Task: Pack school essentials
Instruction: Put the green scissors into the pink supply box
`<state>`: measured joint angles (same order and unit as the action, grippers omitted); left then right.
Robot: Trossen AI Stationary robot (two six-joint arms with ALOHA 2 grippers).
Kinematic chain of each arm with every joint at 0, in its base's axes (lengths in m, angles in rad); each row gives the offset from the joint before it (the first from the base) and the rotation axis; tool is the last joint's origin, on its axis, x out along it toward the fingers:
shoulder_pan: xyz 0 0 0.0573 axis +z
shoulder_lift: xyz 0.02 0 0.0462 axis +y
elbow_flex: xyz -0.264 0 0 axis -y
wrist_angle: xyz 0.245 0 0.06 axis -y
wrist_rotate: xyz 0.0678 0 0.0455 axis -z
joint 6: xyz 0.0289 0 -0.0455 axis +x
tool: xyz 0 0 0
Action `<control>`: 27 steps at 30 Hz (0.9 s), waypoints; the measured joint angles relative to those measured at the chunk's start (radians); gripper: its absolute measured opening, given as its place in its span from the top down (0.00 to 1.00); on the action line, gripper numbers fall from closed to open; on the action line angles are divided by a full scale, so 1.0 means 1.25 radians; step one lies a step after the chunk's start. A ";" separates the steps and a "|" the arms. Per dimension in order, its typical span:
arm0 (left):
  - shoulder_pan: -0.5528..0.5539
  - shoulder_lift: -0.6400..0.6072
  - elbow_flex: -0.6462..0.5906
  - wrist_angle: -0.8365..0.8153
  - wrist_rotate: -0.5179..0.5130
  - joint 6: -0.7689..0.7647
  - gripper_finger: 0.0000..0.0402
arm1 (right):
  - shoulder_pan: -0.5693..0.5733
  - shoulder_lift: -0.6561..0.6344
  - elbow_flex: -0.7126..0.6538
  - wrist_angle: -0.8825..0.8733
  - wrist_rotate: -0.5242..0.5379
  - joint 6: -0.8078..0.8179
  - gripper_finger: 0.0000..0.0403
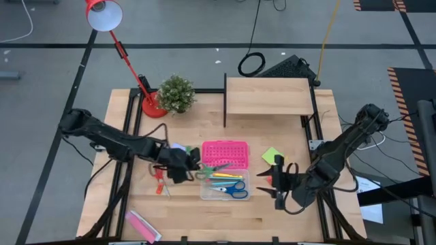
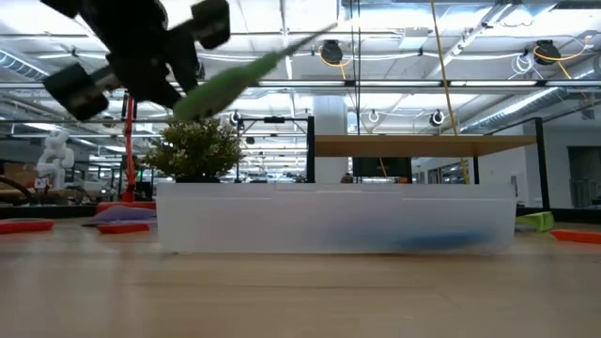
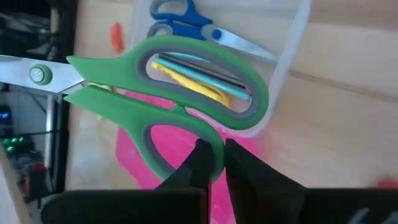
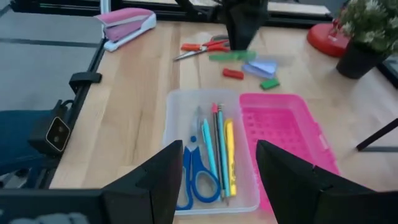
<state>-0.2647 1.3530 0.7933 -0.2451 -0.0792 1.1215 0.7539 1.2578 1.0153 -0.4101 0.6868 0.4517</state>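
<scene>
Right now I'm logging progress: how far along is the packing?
Done: blue scissors and several pens lie in the clear box. In hand: the left gripper holds green scissors above it. Left: red scissors, the lime-green pad and small pieces. The right gripper waits open.

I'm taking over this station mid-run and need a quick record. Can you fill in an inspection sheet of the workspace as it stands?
Surface: wooden table, mostly bare at the near edge.
Job's things: green scissors held above the clear box; blue scissors and pencils inside it; red scissors and lime-green note pad on the table.
Clutter: pink lid beside the box, pink stapler, potted plant, red lamp, wooden shelf.
Grippers: left gripper shut on green scissors; right gripper open, empty, near the box.
Cables: black coil behind the table.
Surroundings: open lab floor; no person seen.
</scene>
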 joint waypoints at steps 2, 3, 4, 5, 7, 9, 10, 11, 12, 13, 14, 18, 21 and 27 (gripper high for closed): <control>0.003 0.048 0.035 0.005 0.000 0.033 0.93 | 0.000 -0.005 0.000 -0.006 0.017 -0.017 0.51; 0.001 0.069 0.054 -0.006 0.000 0.045 0.93 | 0.000 -0.007 0.000 -0.007 0.020 -0.023 0.51; 0.000 0.093 0.077 -0.023 0.000 0.055 0.93 | -0.001 -0.007 0.000 -0.008 0.023 -0.027 0.51; -0.003 0.122 0.102 -0.031 0.001 0.066 0.93 | -0.001 -0.006 0.000 -0.016 0.023 -0.030 0.51; -0.005 0.182 0.155 -0.058 0.008 0.081 0.93 | -0.001 -0.005 -0.001 -0.022 0.023 -0.040 0.51; -0.005 0.237 0.204 -0.122 0.009 0.084 0.93 | -0.001 -0.006 -0.001 -0.023 0.028 -0.042 0.51; -0.005 0.262 0.230 -0.141 0.009 0.086 0.93 | -0.001 -0.006 -0.001 -0.026 0.037 -0.042 0.51; -0.007 0.282 0.252 -0.162 0.009 0.086 0.93 | -0.001 -0.006 -0.001 -0.029 0.038 -0.042 0.51; -0.008 0.301 0.273 -0.189 0.009 0.085 0.93 | -0.001 -0.006 -0.001 -0.029 0.039 -0.042 0.51; -0.010 0.319 0.293 -0.206 0.009 0.084 0.93 | 0.000 -0.006 -0.001 -0.029 0.039 -0.041 0.51; -0.014 0.335 0.310 -0.209 0.011 0.083 0.93 | 0.001 -0.006 -0.001 -0.030 0.039 -0.041 0.51; -0.023 0.393 0.358 -0.219 0.043 0.077 0.93 | 0.002 -0.005 -0.001 -0.036 0.039 -0.037 0.51; -0.025 0.425 0.371 -0.226 0.048 0.060 0.93 | 0.002 -0.006 -0.001 -0.035 0.039 -0.046 0.51; -0.025 0.436 0.375 -0.237 0.038 0.000 0.89 | 0.002 -0.006 -0.001 -0.032 0.038 -0.066 0.51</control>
<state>-0.2965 1.8977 1.2622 -0.5414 -0.0321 1.1209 0.7567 1.2507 1.0145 -0.4503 0.7349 0.3691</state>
